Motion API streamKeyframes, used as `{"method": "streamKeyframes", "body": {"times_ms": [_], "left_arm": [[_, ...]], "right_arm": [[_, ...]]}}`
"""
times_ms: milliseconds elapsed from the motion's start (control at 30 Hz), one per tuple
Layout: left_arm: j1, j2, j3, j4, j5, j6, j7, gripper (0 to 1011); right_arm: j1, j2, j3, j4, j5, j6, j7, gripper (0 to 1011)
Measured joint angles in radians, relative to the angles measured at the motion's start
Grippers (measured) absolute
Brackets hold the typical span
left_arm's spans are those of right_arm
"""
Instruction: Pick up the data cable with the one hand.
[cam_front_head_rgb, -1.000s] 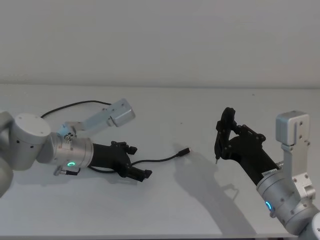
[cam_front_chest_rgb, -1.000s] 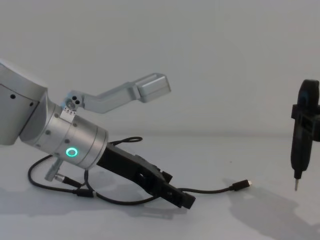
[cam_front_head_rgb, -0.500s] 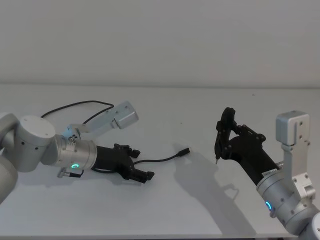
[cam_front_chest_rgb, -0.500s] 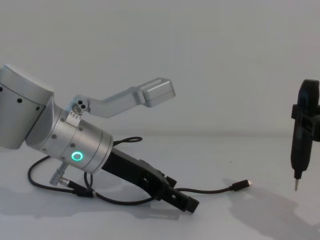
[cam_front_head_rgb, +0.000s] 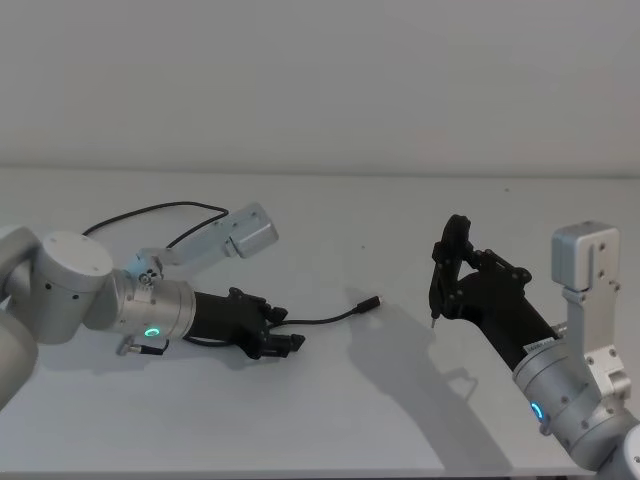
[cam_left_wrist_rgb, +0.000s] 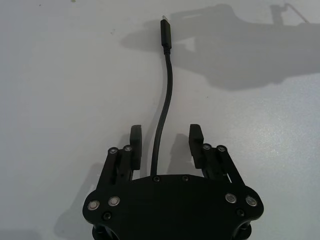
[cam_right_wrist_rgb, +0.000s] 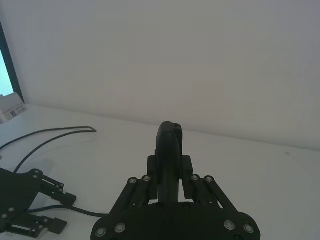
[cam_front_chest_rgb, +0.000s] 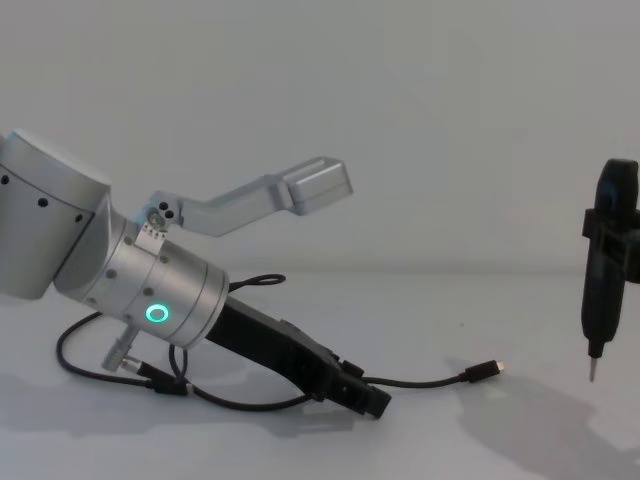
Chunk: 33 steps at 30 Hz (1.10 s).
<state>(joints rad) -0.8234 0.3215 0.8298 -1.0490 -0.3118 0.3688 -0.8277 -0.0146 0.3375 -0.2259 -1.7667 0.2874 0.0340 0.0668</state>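
Left gripper (cam_front_head_rgb: 290, 343) – the hand for this job – lies low over the left half of the table (cam_front_head_rgb: 350, 430), about midway between its far and near edges, pointing toward the middle. Its jaws stand open and hold nothing. In the left wrist view the hand (cam_left_wrist_rgb: 165, 137) straddles the data cable (cam_left_wrist_rgb: 167, 85), with one finger (cam_left_wrist_rgb: 135, 137) on each side of the cord and a gap on both. We cannot tell whether the fingertips touch the tabletop.

From the chest view, the data cable (cam_front_chest_rgb: 420, 382) runs out of the hand (cam_front_chest_rgb: 375, 402) toward the middle of the table and ends in a small plug (cam_front_chest_rgb: 483, 371) with a silvery tip. The rest passes under the wrist and curls in loose loops toward the table's left and far edges.

We judge the cord to be light, limp and thin. It should not resist a lift, but it will sag and trail, and the loops behind will drag along the table. A round, smooth jacket this slender could roll or slip out if the pads close unevenly, so the grip wants to be square across the cord and low enough to catch it. The straight stretch between the fingers looks like the right place to take hold – the plug (cam_front_head_rgb: 371, 302) is harder but small.

The right gripper (cam_front_head_rgb: 445, 275) is parked above the table's right half, its jaws drawn in on a slender dark piece (cam_front_chest_rgb: 605, 270) with a pointed tip
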Motion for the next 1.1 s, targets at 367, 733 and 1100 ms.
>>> {"method": "streamKeyframes", "body": {"times_ms": [367, 733, 1100], "left_arm": [[0.0, -0.001, 0.001, 0.001, -0.001, 0.001, 0.0, 364], [0.0, -0.002, 0.003, 0.002, -0.001, 0.002, -0.001, 74], [0.0, -0.002, 0.003, 0.002, -0.001, 0.002, -0.001, 41]], "right_arm": [[0.0, 0.0, 0.0, 0.0, 0.0, 0.0, 0.0, 274], [0.0, 0.0, 0.0, 0.0, 0.0, 0.0, 0.0, 275], [0.0, 0.0, 0.0, 0.0, 0.0, 0.0, 0.0, 274]]}}
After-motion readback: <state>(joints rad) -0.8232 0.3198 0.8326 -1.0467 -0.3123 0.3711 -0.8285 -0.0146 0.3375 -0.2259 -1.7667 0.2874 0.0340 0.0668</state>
